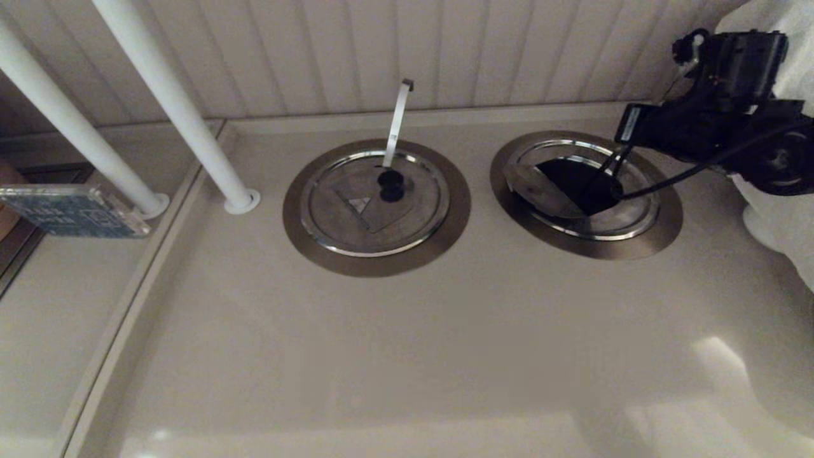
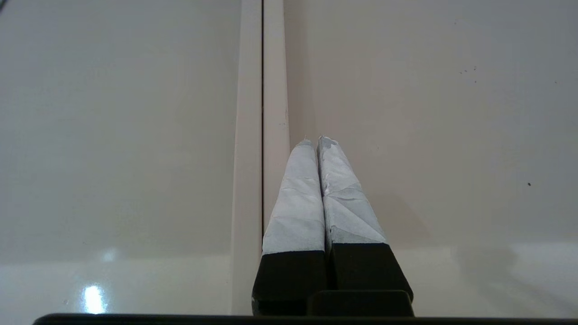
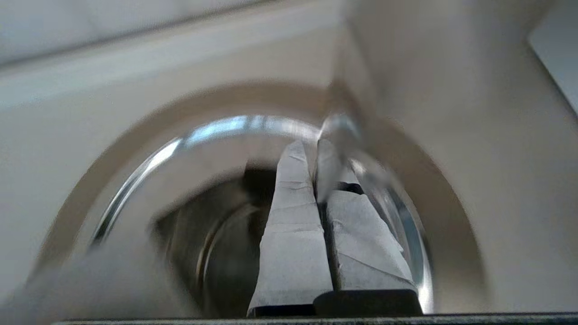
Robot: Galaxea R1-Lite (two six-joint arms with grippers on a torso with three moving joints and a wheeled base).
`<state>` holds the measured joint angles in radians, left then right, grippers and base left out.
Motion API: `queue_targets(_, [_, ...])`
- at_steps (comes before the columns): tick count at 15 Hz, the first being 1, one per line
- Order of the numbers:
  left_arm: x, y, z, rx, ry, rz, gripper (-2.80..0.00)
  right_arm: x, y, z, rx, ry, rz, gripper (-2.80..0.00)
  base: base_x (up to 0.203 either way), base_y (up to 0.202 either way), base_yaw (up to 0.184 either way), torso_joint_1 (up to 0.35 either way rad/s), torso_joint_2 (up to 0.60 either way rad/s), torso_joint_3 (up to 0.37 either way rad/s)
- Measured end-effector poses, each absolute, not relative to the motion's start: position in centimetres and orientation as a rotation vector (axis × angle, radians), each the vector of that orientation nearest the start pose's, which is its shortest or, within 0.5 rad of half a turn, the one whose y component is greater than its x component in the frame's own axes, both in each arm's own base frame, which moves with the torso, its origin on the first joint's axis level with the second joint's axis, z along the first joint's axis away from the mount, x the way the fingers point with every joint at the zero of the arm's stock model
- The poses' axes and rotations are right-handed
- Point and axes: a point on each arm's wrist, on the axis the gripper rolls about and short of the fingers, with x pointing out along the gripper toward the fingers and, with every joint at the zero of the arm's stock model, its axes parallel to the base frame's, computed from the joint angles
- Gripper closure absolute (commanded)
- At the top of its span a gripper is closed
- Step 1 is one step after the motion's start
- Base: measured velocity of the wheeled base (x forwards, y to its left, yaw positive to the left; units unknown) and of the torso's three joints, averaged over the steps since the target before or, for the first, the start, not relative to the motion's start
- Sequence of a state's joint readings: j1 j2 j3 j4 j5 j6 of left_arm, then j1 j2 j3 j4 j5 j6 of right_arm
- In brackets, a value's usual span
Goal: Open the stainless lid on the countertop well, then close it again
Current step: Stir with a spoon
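Right gripper (image 3: 311, 149) sits over the countertop well (image 1: 661, 219) on the right, and we see its taped fingers (image 3: 293, 234) pressed together on the thin steel strip (image 3: 336, 131) of the stainless lid (image 1: 540, 184). That lid is tilted up on its near left side, and black shows inside the shiny rim beneath it; its far right edge is down in the ring. Just to the left, the twin lid (image 1: 356, 210) lies flat in its own collar, its upright strip (image 1: 397, 121) meeting the black knob (image 1: 391, 184). Our left gripper (image 2: 314, 141) hangs parked over the cream counter (image 2: 429, 113) beside a seam, fingers together and empty. Two white posts (image 1: 172, 102) stand at far left.
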<state>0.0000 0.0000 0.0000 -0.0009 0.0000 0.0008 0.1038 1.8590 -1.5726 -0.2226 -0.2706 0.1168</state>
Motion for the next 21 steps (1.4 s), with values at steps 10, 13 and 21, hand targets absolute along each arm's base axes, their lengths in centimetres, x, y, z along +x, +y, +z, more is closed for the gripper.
queue_targets(10, [-2.3,0.0,7.6,0.000,-0.001,0.000,0.00,33.0,5.9,31.3,0.140,0.031,-0.018,0.00,0.000,0.000,0.000,0.000,0.00,0.000])
queue_targets(13, [-2.3,0.0,7.6,0.000,0.000,0.000,0.00,33.0,6.6,30.5,0.136,0.058,0.029,0.00,0.000,0.000,0.000,0.000,0.00,0.000])
queue_targets(21, [-2.3,0.0,7.6,0.000,-0.001,0.000,0.00,33.2,6.6,29.6,0.117,0.088,0.026,0.00,0.000,0.000,0.000,0.000,0.00,0.000])
